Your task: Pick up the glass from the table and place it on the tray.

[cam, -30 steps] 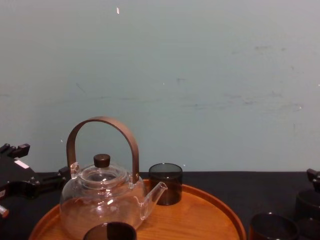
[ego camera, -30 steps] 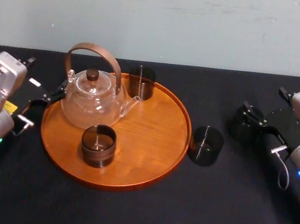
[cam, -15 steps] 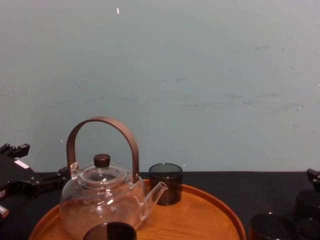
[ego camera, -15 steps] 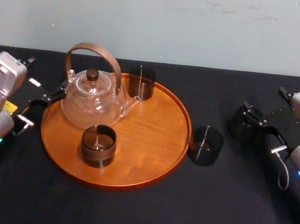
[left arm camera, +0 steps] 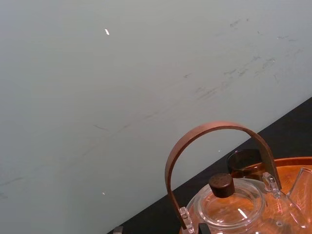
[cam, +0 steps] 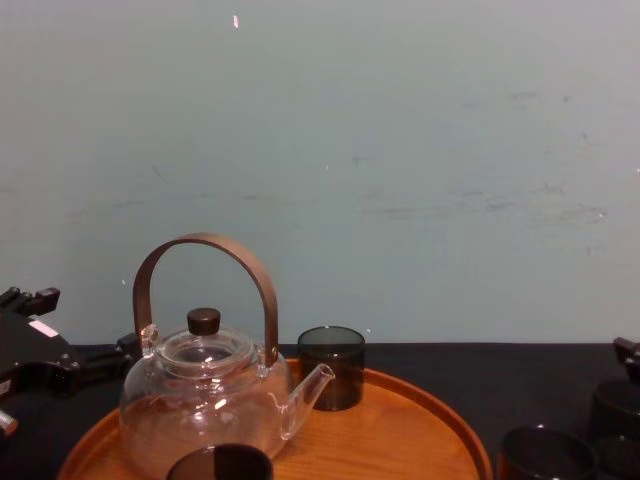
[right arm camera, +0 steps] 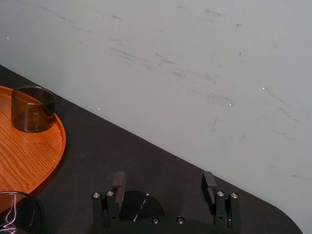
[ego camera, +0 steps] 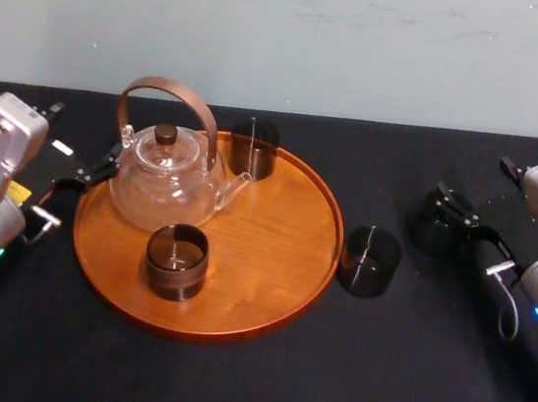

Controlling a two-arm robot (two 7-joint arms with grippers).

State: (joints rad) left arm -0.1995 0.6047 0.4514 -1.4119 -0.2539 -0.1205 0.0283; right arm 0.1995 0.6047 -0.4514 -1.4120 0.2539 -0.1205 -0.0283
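The right gripper (right arm camera: 164,180) has its fingers (right arm camera: 119,181) wide apart, with a dark glass (right arm camera: 138,207) between them on the table (ego camera: 245,386). The left gripper (ego camera: 103,164) (wide open) sits beside the tray (ego camera: 279,237).

In the chest view the bottom edge cuts the tray (cam: 400,425), the front glass (cam: 220,462) on it, showing just its rim, and the near glass (cam: 545,452) just right of the tray. Farther right of the tray, the outer glass (cam: 615,408) runs off the side edge; from the right wrist, the body of the right gripper (right arm camera: 163,181) hides most of it. From the left wrist, the teapot (left arm camera: 234,214) is cut low, and its handle crosses the back glass (left arm camera: 243,163) at the tray's far rim.
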